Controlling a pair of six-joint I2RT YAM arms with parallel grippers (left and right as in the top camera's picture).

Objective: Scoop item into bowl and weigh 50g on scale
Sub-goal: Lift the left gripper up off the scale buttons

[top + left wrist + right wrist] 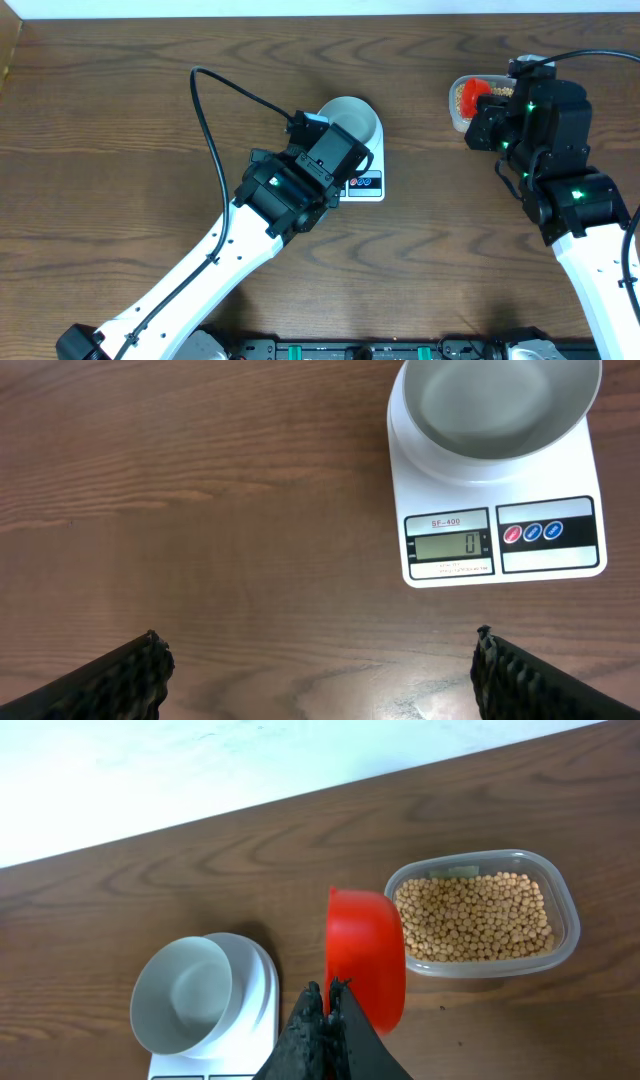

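Observation:
The pale empty bowl (352,118) stands on the white scale (366,186); in the left wrist view the bowl (495,405) is at the top right and the scale (500,550) reads 0. The tan beans (470,915) fill a clear plastic tub (560,900) to the right of the scale. My right gripper (328,995) is shut on the handle of a red scoop (365,955), held above the table between the bowl (185,995) and the tub. The scoop (473,95) looks empty. My left gripper (320,670) is open and empty, over bare table to the front left of the scale.
The tub (460,100) sits at the back right of the brown wooden table. A black cable (205,110) loops over the table left of the scale. A white wall runs behind the table's far edge (300,795).

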